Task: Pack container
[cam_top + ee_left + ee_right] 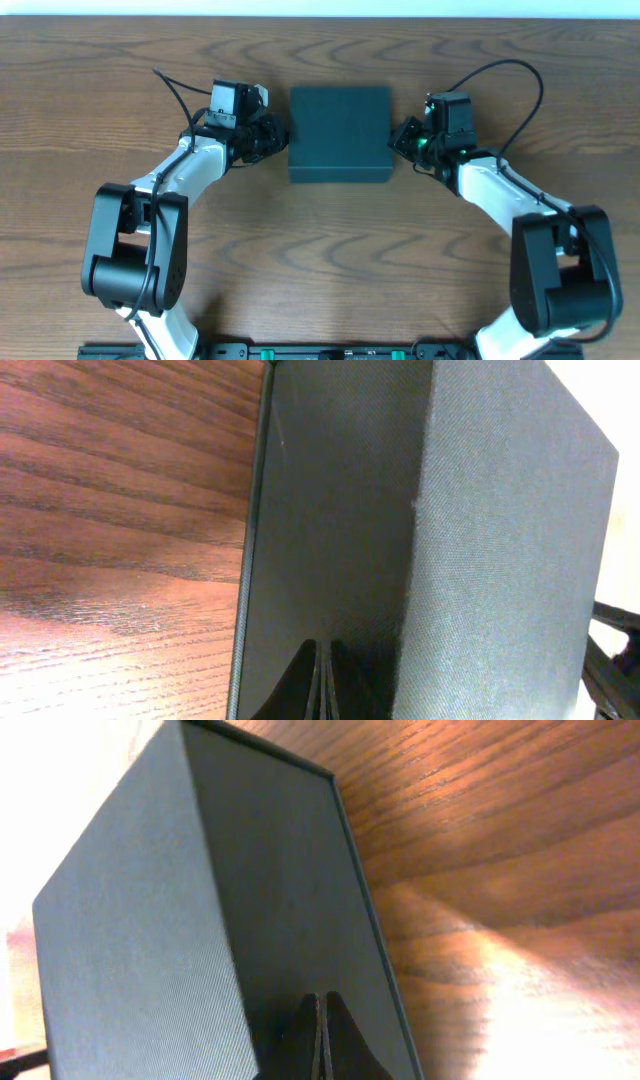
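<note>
The container point(340, 132) is a dark teal-black square box with its lid down, standing mid-table between the two arms. My left gripper point(281, 137) is shut, its tips against the box's left side wall point(330, 540). My right gripper point(397, 138) is shut too, its tips at the box's right side wall point(290, 890). In the left wrist view the closed fingers point(312, 685) point straight at the wall, and the right wrist view shows the same with its fingers point(335, 1040). Neither gripper holds anything. The inside of the box is hidden.
The wooden table point(320, 260) spreads around the box. Black cables point(505, 75) loop from the wrists toward the back. The arm bases point(130, 250) stand near the front edge on both sides.
</note>
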`<state>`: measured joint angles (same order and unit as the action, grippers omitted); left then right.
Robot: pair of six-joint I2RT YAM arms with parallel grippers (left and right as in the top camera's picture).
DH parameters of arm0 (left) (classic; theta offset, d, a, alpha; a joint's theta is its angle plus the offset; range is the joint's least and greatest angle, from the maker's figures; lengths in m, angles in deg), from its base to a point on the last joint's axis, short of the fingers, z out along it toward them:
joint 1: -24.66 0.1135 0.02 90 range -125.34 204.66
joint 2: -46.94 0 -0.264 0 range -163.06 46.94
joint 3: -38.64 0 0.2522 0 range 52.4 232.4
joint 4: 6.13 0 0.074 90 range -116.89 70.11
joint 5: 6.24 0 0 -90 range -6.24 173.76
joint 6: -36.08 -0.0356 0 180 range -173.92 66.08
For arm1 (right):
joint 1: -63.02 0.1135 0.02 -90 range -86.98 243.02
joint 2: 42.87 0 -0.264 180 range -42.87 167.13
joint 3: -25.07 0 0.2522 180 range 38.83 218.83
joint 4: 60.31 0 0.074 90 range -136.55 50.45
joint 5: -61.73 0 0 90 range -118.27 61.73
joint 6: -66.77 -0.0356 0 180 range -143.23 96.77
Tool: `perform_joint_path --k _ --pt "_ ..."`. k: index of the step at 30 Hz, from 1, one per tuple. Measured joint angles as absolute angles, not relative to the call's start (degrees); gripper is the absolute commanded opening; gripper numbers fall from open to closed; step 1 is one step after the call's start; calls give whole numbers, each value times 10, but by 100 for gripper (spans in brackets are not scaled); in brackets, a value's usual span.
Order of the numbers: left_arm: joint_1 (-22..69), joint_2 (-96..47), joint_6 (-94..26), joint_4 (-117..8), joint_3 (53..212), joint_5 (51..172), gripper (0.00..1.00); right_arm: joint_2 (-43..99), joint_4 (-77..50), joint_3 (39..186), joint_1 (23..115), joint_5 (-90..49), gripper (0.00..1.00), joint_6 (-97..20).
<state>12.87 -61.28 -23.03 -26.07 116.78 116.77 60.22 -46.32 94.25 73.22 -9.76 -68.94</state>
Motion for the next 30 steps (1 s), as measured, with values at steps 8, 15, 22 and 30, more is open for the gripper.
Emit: perform_joint_path --k 8,15,22,30 --pt "131 -613 -228 -261 1168 1166 6 615 -467 943 732 -87 1 -704" --pt "141 -613 -229 -261 1168 1171 6 616 -468 943 733 -77 1 -708" --pt "142 -613 -241 -265 1168 1170 6 616 -468 943 720 -62 2 -699" --pt "156 -613 -257 -276 1170 1165 6 595 -429 944 658 -49 2 -658"
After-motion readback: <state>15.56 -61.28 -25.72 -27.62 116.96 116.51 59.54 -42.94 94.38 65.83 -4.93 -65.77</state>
